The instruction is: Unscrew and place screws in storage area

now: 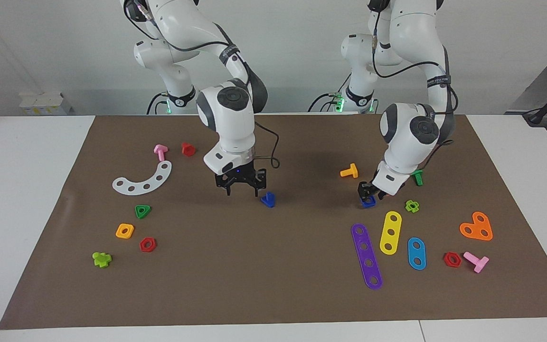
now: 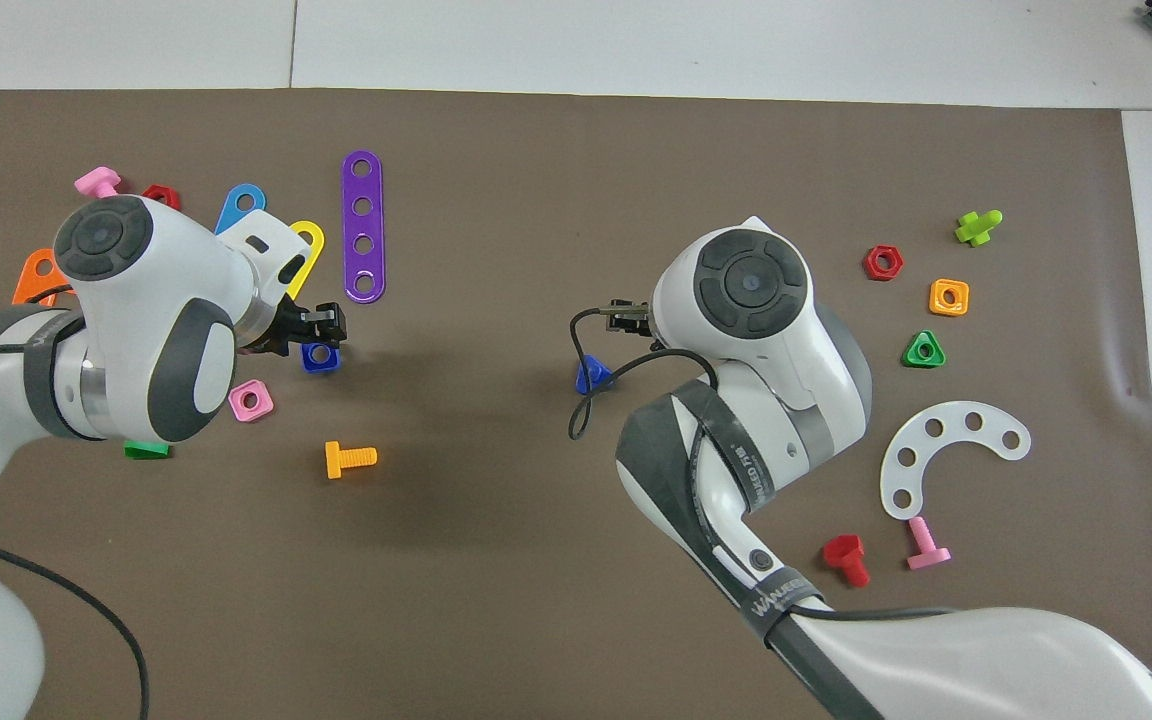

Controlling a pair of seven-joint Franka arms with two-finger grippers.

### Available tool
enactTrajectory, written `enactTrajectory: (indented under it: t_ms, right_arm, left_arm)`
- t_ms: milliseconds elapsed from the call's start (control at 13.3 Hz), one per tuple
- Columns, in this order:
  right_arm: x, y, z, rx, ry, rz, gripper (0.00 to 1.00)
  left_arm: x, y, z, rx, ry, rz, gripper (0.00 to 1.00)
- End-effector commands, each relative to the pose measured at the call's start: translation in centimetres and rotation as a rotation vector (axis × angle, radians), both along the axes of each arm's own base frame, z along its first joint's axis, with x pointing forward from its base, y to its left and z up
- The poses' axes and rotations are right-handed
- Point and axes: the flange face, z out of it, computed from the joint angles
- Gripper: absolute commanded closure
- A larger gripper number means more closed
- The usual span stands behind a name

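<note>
My right tool (image 1: pixel 241 186) hangs low over the middle of the brown mat (image 1: pixel 273 285), its 2 fingers spread apart and holding nothing. The dark-blue screw (image 1: pixel 268 200) lies on the mat just beside those fingertips, toward the left arm's end of the desk, and I cannot tell whether a finger touches it. From overhead the screw (image 2: pixel 591 375) shows by my right tool (image 2: pixel 626 318), partly under the cable.

My left tool (image 1: pixel 372 191) is down at the blue square nut (image 1: pixel 368 202), fingertips at the nut; I cannot tell whether they are clamped on it or merely resting there. The overhead view puts that tool (image 2: pixel 321 322) right at the nut (image 2: pixel 320 357).

The storage patch, with the white curved strip (image 1: pixel 144 180), green triangular nut (image 1: pixel 142 211), orange square nut (image 1: pixel 125 231) and red hexagonal nut (image 1: pixel 147 244), lies toward the right arm's end, well apart from the screw.
</note>
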Motion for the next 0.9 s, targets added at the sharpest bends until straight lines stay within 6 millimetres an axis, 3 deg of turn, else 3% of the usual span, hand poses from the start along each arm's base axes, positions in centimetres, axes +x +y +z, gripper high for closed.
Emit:
enactTrajectory:
  t_ms: [0,151,377,528,829]
  right_arm:
    - [-0.3,3.5,-3.0,0.005,-0.029,-0.024,0.12]
    - [-0.7,4.3,-4.5,-0.008,-0.02,-0.026,0.13]
    - [-1.7,5.1,-6.9,0.009,-0.029,-0.029,0.17]
    - [-1.8,5.0,-7.1,0.011,-0.029,-0.042,0.19]
    - [-2.9,5.9,-7.4,-0.01,-0.023,-0.018,0.2]
  left_arm:
    - [-0.3,0.2,0.8,-0.011,-0.027,-0.006,0.0]
    - [0.9,1.3,3.2,-0.005,-0.007,0.005,0.0]
    - [3.1,8.4,9.2,-0.005,0.017,0.05,0.0]
    - [2.8,13.5,11.4,-0.011,0.016,0.008,0.0]
    - [2.2,14.0,19.2,0.063,0.022,-0.049,0.0]
